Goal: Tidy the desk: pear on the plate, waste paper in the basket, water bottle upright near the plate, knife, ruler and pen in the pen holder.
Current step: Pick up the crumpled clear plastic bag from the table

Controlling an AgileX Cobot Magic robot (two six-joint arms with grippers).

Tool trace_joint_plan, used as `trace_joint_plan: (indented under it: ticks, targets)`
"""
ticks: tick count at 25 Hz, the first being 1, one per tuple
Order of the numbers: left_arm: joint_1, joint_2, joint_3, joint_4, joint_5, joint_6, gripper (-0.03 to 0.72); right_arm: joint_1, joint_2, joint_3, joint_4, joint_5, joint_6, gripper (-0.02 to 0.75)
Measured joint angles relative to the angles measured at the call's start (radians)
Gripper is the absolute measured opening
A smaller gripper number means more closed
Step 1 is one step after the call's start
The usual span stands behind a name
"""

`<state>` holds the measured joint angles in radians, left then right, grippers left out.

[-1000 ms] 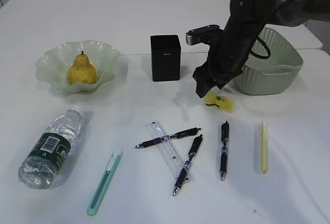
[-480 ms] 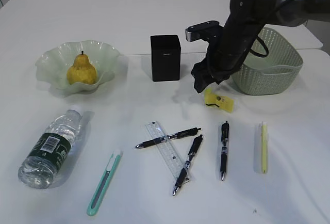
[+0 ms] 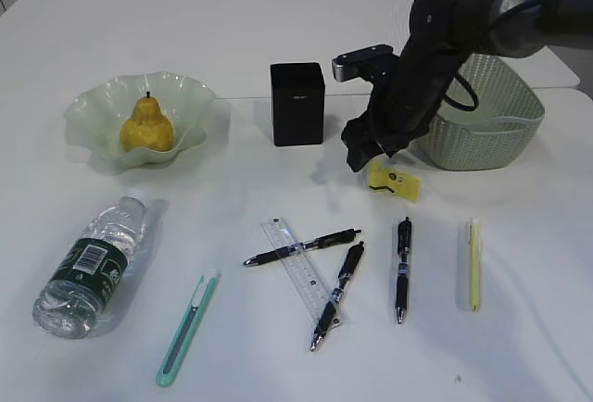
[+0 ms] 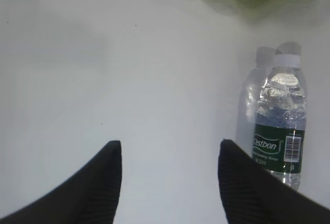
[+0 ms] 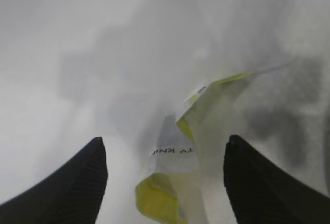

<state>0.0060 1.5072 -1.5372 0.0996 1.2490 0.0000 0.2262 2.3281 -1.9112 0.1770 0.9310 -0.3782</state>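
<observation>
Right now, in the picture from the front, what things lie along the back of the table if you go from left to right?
Plate with the pear on it → black pen holder → right gripper hanging over the yellow waste paper → green basket.

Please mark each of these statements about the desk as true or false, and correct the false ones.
1. The yellow pear lies in the wavy pale green glass plate. True.
2. The clear plastic water bottle stands upright. False: it lies on its side on the white table.
3. The yellow crumpled waste paper is inside the green woven basket. False: it lies on the table in front of the basket.
4. The right gripper is open above the waste paper. True.
5. The transparent ruler is in the black square pen holder. False: it lies on the table under black pens.
</observation>
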Motion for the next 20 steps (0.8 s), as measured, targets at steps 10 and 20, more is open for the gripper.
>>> trace_joint_plan:
  ticks: [10, 20]
  targets:
    - [0.0, 0.0, 0.0, 0.0, 0.0, 0.0, 0.409, 0.0, 0.034, -0.003, 0.0, 0.004, 0.01, 0.552]
    - [0.0, 0.0, 0.0, 0.0, 0.0, 0.0, 0.396, 0.0, 0.05, -0.003, 0.0, -0.006, 0.01, 0.468]
